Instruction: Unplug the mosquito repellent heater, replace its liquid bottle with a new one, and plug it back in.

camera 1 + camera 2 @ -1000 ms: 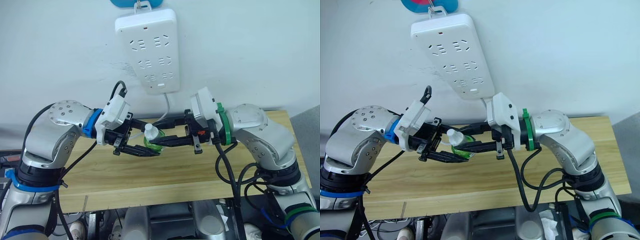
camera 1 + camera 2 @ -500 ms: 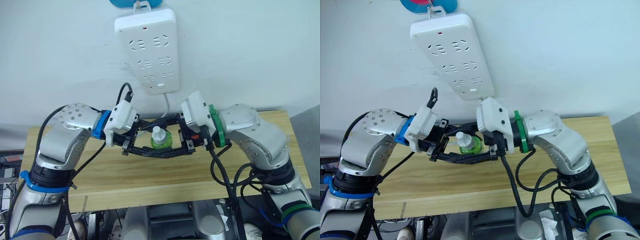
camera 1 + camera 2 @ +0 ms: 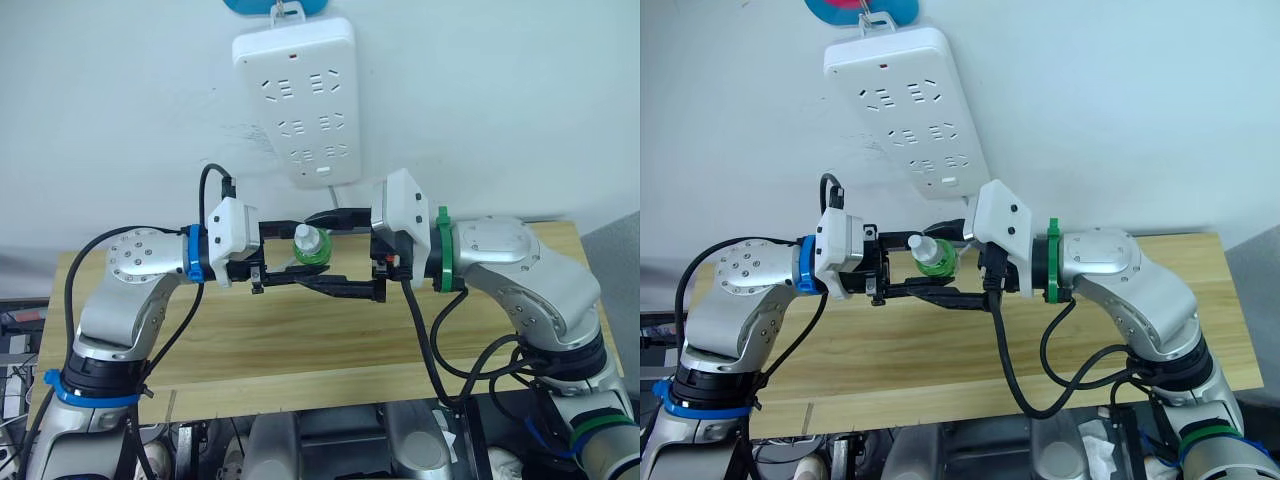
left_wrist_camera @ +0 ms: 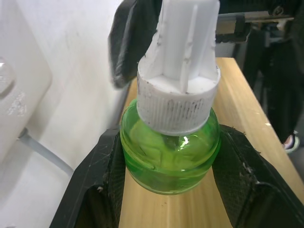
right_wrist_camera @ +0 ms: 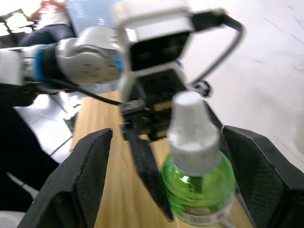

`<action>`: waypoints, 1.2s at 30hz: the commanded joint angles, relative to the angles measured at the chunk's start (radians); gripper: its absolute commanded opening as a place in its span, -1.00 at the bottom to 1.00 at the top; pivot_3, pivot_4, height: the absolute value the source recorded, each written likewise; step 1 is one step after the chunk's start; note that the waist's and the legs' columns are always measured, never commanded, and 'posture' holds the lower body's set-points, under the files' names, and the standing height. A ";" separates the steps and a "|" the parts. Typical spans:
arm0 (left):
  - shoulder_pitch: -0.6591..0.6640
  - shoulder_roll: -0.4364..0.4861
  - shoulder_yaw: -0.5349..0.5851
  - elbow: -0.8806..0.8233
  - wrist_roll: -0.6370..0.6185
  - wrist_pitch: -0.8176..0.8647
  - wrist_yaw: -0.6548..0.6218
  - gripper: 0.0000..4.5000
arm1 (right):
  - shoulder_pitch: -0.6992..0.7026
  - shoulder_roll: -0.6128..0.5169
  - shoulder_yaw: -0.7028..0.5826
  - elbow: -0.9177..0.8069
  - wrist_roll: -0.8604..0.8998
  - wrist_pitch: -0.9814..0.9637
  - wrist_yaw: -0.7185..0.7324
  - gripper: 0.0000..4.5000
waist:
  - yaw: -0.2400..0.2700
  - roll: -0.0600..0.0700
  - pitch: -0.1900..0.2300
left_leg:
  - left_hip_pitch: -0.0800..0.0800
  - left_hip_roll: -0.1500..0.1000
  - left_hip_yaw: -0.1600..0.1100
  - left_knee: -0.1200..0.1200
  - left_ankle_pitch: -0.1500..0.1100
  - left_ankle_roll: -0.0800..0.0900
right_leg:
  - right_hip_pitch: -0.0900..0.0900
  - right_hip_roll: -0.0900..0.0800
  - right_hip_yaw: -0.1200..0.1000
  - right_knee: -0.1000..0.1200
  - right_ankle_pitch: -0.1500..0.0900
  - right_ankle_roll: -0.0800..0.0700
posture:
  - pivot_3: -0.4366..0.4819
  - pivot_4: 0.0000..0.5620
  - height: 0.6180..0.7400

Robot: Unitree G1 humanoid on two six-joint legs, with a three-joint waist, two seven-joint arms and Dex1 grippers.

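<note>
**Capped bottle held between two grippers, cap to be removed**

Head views: the small translucent green bottle with a white ribbed cap [image 3: 311,245] is held just below the white multi-socket power strip [image 3: 297,95], above the pale wooden table [image 3: 300,340].

Left wrist view: the left gripper [image 4: 168,161] is pinched on the bottle's belly; firm pressure is advised.

Right wrist view: the right gripper [image 5: 166,156] is spread around it; the cap should be gripped squarely, then twisted.

White wall [image 3: 520,90], wooden table [image 3: 300,340], hanging power strip [image 3: 300,95].
</note>
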State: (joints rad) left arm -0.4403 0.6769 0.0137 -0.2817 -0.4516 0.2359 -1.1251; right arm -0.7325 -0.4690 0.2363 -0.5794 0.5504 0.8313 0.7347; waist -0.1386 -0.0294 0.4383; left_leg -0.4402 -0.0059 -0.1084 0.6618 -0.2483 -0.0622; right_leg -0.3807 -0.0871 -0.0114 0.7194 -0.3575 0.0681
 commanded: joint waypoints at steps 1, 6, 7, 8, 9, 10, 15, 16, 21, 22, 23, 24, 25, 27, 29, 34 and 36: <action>0.023 -0.017 0.014 -0.082 -0.007 -0.001 0.058 -0.02 | 0.012 0.020 -0.006 -0.064 -0.008 0.035 -0.081 0.70 | -0.001 0.000 0.000 | 0.000 0.000 0.000 0.000 0.000 0.000 | 0.000 0.000 0.000 0.000 0.000 0.000 | -0.49 0.34 1.00; 0.043 -0.036 0.005 -0.121 -0.001 0.015 0.126 -0.02 | 0.011 0.074 -0.009 -0.080 -0.007 0.083 -0.170 0.70 | -0.002 0.000 0.000 | 0.000 0.000 0.000 0.000 0.000 0.000 | 0.000 0.000 0.000 0.000 0.000 0.000 | -0.48 0.35 1.00; 0.043 -0.040 0.006 -0.124 0.000 0.018 0.140 -0.02 | 0.010 0.080 -0.008 -0.083 -0.009 0.091 -0.183 0.70 | -0.001 0.000 0.000 | 0.000 0.000 0.000 0.000 0.000 0.000 | 0.000 0.000 0.000 0.000 0.000 0.000 | -0.48 0.35 1.00; 0.045 -0.042 0.005 -0.129 -0.003 0.025 0.151 -0.02 | 0.011 0.087 -0.009 -0.088 -0.009 0.099 -0.197 0.70 | -0.001 0.000 0.000 | 0.000 0.000 0.000 0.000 0.000 0.000 | 0.000 0.000 0.000 0.000 0.000 0.000 | -0.48 0.35 1.00; 0.047 -0.043 0.006 -0.134 -0.006 0.032 0.160 -0.02 | 0.011 0.093 -0.010 -0.091 -0.010 0.107 -0.212 0.70 | -0.001 0.000 0.000 | 0.000 0.000 0.000 0.000 0.000 0.000 | 0.000 0.000 0.000 0.000 0.000 0.000 | -0.48 0.36 1.00; 0.049 -0.041 0.007 -0.138 -0.011 0.038 0.166 -0.02 | 0.010 0.097 -0.013 -0.094 -0.011 0.113 -0.223 0.70 | -0.001 0.000 0.000 | 0.000 0.000 0.000 0.000 0.000 0.000 | 0.000 0.000 0.000 0.000 0.000 0.000 | -0.48 0.36 1.00; 0.065 -0.029 0.021 -0.141 -0.031 0.056 0.173 -0.02 | 0.008 0.098 -0.021 -0.116 -0.001 0.134 -0.249 0.70 | -0.001 0.000 0.000 | 0.000 0.000 0.000 0.000 0.000 0.000 | 0.000 0.000 0.000 0.000 0.000 0.000 | -0.49 0.37 1.00; 0.065 -0.026 0.022 -0.139 -0.032 0.055 0.172 -0.02 | 0.007 0.098 -0.022 -0.119 0.002 0.137 -0.252 0.70 | -0.002 0.000 0.000 | 0.000 0.000 0.000 0.000 0.000 0.000 | 0.000 0.000 0.000 0.000 0.000 0.000 | -0.50 0.37 1.00; 0.065 -0.018 0.022 -0.132 -0.041 0.066 0.169 -0.02 | 0.007 0.097 -0.024 -0.125 -0.001 0.140 -0.263 0.54 | -0.001 0.000 0.000 | 0.000 0.000 0.000 0.000 0.000 0.000 | 0.000 0.000 0.000 0.000 0.000 0.000 | -0.50 0.37 1.00; 0.064 -0.017 0.023 -0.132 -0.043 0.067 0.169 -0.02 | 0.008 0.097 -0.025 -0.126 0.000 0.141 -0.265 0.44 | -0.001 0.000 0.000 | 0.000 0.000 0.000 0.000 0.000 0.000 | 0.000 0.000 0.000 0.000 0.000 0.000 | -0.50 0.37 1.00; 0.062 -0.017 0.025 -0.131 -0.045 0.069 0.171 -0.02 | 0.009 0.096 -0.026 -0.128 0.002 0.142 -0.265 0.32 | -0.001 0.000 0.000 | 0.000 0.000 0.000 0.000 0.000 0.000 | 0.000 0.000 0.000 0.000 0.000 0.000 | -0.50 0.37 1.00; 0.059 -0.017 0.025 -0.130 -0.046 0.071 0.172 -0.02 | 0.009 0.096 -0.027 -0.131 0.005 0.145 -0.264 0.19 | -0.001 0.000 0.000 | 0.000 0.000 0.000 0.000 0.000 0.000 | 0.000 0.000 0.000 0.000 0.000 0.000 | -0.50 0.37 1.00; 0.057 -0.017 0.026 -0.128 -0.047 0.072 0.172 -0.02 | 0.010 0.095 -0.028 -0.132 0.008 0.146 -0.264 0.19 | -0.001 0.000 0.000 | 0.000 0.000 0.000 0.000 0.000 0.000 | 0.000 0.000 0.000 0.000 0.000 0.000 | -0.50 0.37 1.00; 0.050 -0.018 0.027 -0.123 -0.048 0.075 0.172 -0.02 | 0.010 0.096 -0.029 -0.133 0.011 0.149 -0.265 0.19 | -0.001 0.000 0.000 | 0.000 0.000 0.000 0.000 0.000 0.000 | 0.000 0.000 0.000 0.000 0.000 0.000 | -0.50 0.37 1.00; 0.040 -0.020 0.028 -0.117 -0.049 0.078 0.172 -0.02 | 0.010 0.098 -0.030 -0.133 0.015 0.151 -0.265 0.19 | -0.001 0.000 0.000 | 0.000 0.000 0.000 0.000 0.000 0.000 | 0.000 0.000 0.000 0.000 0.000 0.000 | -0.51 0.37 1.00; 0.019 -0.022 0.027 -0.101 -0.052 0.084 0.172 -0.02 | 0.009 0.102 -0.030 -0.134 0.024 0.157 -0.266 0.19 | -0.002 0.000 0.000 | 0.000 0.000 0.000 0.000 0.000 0.000 | 0.000 0.000 0.000 0.000 0.000 0.000 | -0.51 0.38 1.00; 0.013 -0.021 0.026 -0.098 -0.054 0.088 0.172 -0.02 | 0.009 0.102 -0.031 -0.134 0.026 0.156 -0.266 0.19 | -0.002 0.000 0.000 | 0.000 0.000 0.000 0.000 0.000 0.000 | 0.000 0.000 0.000 0.000 0.000 0.000 | -0.51 0.38 1.00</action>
State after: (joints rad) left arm -0.4185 0.6528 0.0193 -0.3601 -0.4871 0.3272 -0.9525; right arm -0.7242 -0.3744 0.2148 -0.6625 0.5514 0.9895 0.4665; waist -0.1403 -0.0293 0.4382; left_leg -0.4403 -0.0060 -0.1082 0.6616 -0.2483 -0.0622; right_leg -0.3807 -0.0871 -0.0111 0.7194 -0.3574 0.0681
